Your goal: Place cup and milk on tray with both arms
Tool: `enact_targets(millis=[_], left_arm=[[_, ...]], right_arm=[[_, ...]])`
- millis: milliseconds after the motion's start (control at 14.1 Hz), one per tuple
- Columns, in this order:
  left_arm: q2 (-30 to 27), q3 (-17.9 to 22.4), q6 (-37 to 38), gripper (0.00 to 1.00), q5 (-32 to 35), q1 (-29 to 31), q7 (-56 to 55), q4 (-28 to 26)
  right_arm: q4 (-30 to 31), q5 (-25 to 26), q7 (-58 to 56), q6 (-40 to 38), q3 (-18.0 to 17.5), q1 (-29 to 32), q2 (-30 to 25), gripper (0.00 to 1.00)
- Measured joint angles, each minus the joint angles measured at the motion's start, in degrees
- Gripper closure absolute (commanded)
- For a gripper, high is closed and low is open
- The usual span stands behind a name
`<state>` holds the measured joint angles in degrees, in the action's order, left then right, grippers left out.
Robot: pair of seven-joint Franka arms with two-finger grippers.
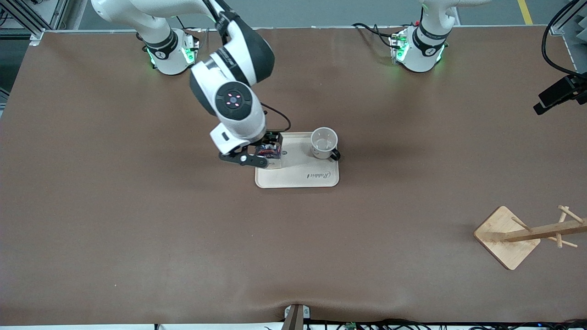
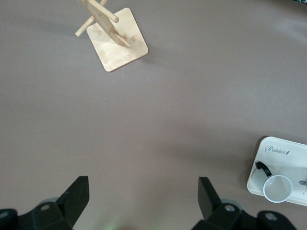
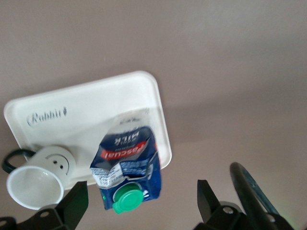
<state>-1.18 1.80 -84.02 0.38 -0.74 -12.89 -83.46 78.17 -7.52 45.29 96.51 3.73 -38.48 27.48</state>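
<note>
The cream tray [image 1: 302, 176] lies mid-table. The white cup [image 1: 324, 143] stands upright on the tray's corner toward the left arm's end, black handle out over the rim. The dark-blue milk [image 1: 269, 150] stands on the tray's end toward the right arm. My right gripper [image 1: 263, 153] is over the milk. In the right wrist view its fingers [image 3: 76, 201] are spread wide on either side of the green-capped milk [image 3: 127, 163], not touching it; the cup [image 3: 38, 182] and tray [image 3: 96, 105] show too. My left gripper [image 2: 142, 184] is open and empty, high above bare table.
A wooden stand with pegs on a square base [image 1: 506, 238] sits toward the left arm's end, nearer the front camera; it also shows in the left wrist view [image 2: 120, 45]. The left wrist view shows the tray [image 2: 283, 153] and cup [image 2: 277, 188] from above.
</note>
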Motion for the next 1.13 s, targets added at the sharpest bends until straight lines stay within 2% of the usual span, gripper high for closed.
enact_targets(millis=[354,566,849,991,1132], left_arm=[[-0.04,-0.17,0.72,0.00,0.00,-0.26,0.05,-0.19],[-0.03,-2.52,0.94,0.00,-0.01,-0.62,0.10,-0.93],[-0.03,-5.35,0.94,0.00,-0.01,-0.90,0.09,-1.95],[-0.04,-5.62,0.40,0.00,-0.01,-0.90,0.09,-2.72],[-0.02,-6.05,-1.31,0.00,-0.01,-0.88,0.10,-4.27]], right_arm=[[-9.05,1.16,-0.14,-10.52,0.68,8.00,-0.89,0.00],[-13.06,2.11,-4.81,-13.16,0.82,13.07,-3.57,0.00],[-13.11,5.16,-16.07,-18.81,1.69,18.80,-7.23,0.00],[-12.44,5.74,-23.94,-18.72,1.95,24.45,-8.51,0.00],[-8.53,5.73,-31.32,-15.80,2.07,30.59,-11.40,0.00]])
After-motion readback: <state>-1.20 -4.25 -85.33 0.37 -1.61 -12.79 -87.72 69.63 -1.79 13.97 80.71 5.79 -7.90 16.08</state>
